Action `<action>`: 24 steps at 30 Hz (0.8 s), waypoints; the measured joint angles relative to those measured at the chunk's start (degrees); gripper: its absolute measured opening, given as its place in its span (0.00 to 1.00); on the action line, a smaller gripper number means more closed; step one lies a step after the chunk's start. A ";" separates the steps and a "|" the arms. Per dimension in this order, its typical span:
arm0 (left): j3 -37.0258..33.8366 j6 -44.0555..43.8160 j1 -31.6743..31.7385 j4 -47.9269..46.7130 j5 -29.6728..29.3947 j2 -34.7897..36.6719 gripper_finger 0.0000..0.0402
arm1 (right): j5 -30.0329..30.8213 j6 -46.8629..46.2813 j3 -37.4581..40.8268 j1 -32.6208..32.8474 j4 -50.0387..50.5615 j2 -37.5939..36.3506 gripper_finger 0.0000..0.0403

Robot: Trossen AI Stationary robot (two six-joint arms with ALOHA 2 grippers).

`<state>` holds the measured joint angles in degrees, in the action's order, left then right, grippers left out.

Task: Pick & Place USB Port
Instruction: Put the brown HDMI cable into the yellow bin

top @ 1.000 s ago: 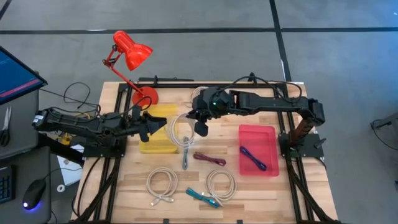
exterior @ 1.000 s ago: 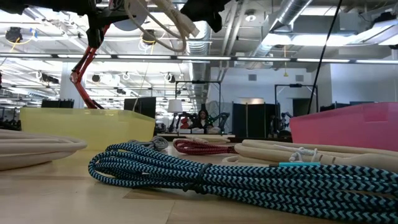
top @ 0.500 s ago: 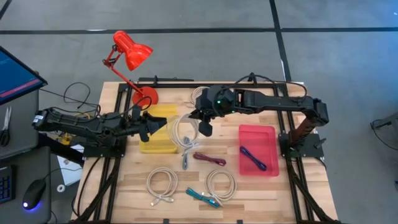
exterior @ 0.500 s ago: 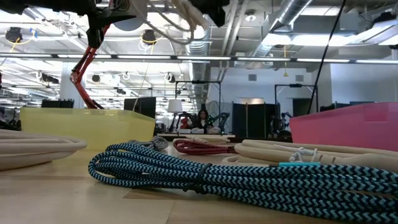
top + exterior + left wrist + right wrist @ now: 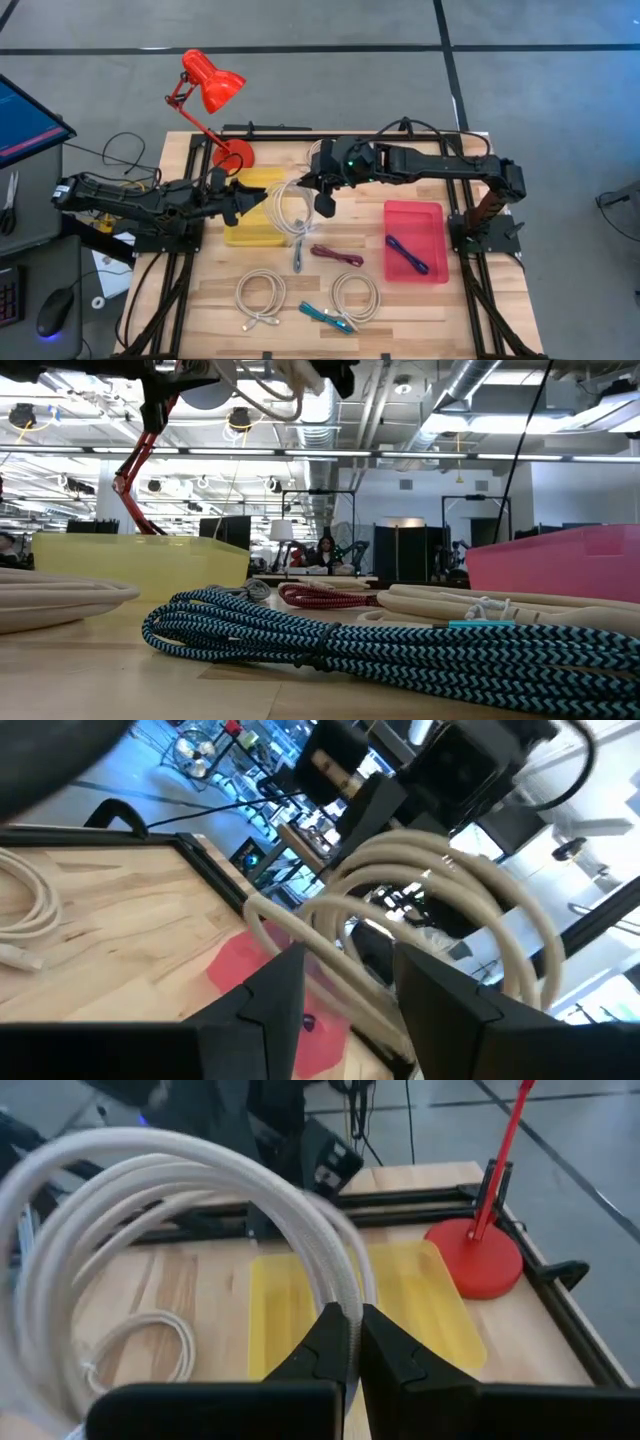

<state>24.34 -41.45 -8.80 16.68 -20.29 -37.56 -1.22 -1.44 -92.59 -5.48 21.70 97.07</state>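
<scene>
Clamped shut on a strand of the coiled white USB cable [image 5: 289, 208], my right claw [image 5: 322, 200] carries something light and floppy, best pinched across its bundled loops.

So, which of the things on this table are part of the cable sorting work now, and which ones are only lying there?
Part of the job:
- white coiled cable, pinched in the right gripper
- yellow bin
- pink bin, with a purple cable in it
- left gripper, open beside the coil

Lying about:
- red desk lamp
- dark red cable
- teal cable
- two white coils
</scene>
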 joint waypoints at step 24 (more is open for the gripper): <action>0.00 2.03 -0.02 1.30 1.78 -0.11 0.04 | 1.62 0.14 0.02 -1.03 -3.55 0.78 0.03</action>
<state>24.34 -39.42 -8.82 17.98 -18.51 -37.67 0.40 -1.30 -92.58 -6.50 18.15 97.84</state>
